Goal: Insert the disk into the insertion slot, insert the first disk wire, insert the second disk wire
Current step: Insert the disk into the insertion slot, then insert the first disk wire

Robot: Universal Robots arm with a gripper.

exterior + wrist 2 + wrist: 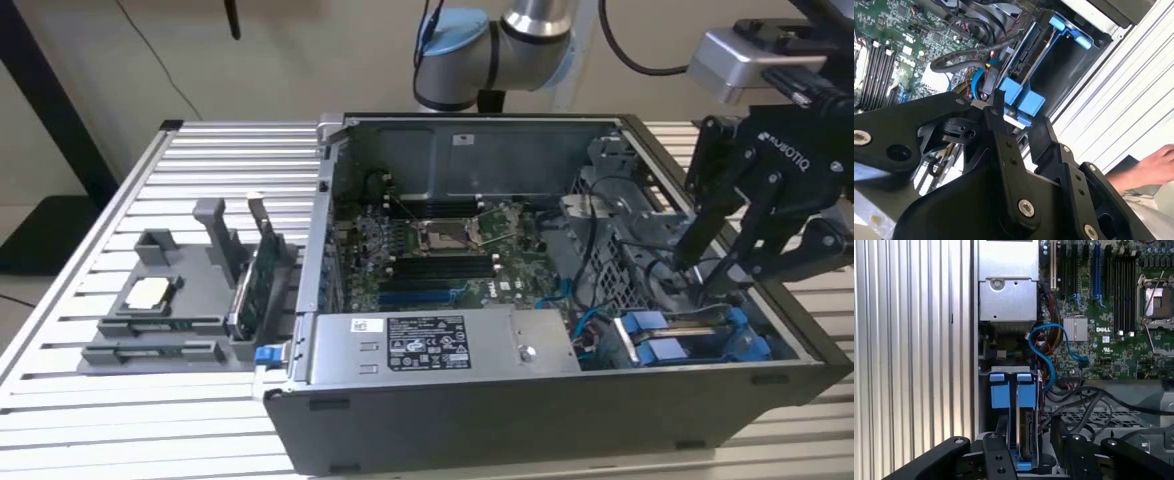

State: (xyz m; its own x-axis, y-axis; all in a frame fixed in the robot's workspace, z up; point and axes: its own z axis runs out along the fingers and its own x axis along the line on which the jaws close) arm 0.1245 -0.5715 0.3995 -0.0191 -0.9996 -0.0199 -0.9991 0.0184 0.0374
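Disk point(1026, 440) sits in insertion slot point(1074, 75), between the hand's point(1029, 424) parted fingers; hand open, holding nothing.

Light in the exterior view is soft and even, so the slatted table point(134, 170) looks bright while the inside of the computer case point(467, 150) is dimmer, with no hard shadows. In the second wrist view the table slats point(1124, 90) blow out nearly white. In both wrist views the black gripper point(1016, 112) point(1029, 422) goes almost to silhouette, and the gap under the power supply point(1008, 300) drops into deep shadow.
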